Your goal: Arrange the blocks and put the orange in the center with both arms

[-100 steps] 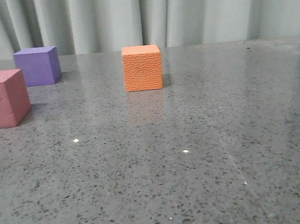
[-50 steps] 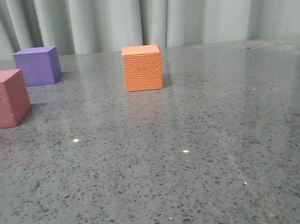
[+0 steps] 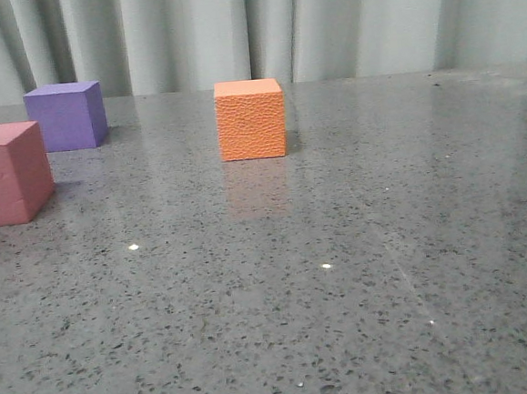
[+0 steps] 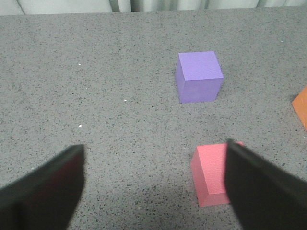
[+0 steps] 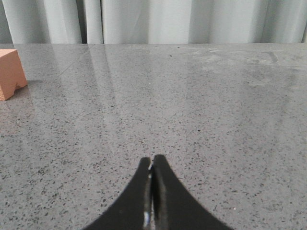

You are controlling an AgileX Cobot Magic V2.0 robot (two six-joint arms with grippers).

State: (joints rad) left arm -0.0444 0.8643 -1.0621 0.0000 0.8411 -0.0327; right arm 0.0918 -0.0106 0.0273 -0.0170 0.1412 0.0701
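The orange cube (image 3: 251, 119) stands on the grey speckled table (image 3: 343, 273) near the middle, towards the back. The purple cube (image 3: 67, 116) stands at the back left, and the pinkish-red cube (image 3: 6, 173) is at the left edge, nearer. Neither gripper shows in the front view. In the left wrist view my left gripper (image 4: 154, 158) is open wide above the table; the pinkish-red cube (image 4: 211, 175) lies partly behind one of its fingers (image 4: 259, 187), the purple cube (image 4: 199, 76) beyond. In the right wrist view my right gripper (image 5: 152, 165) is shut and empty, the orange cube (image 5: 10, 73) far off to the side.
Pale grey curtains (image 3: 259, 28) hang behind the table's far edge. A corner of the orange cube (image 4: 301, 106) shows at the edge of the left wrist view. Small bright reflections dot the table surface.
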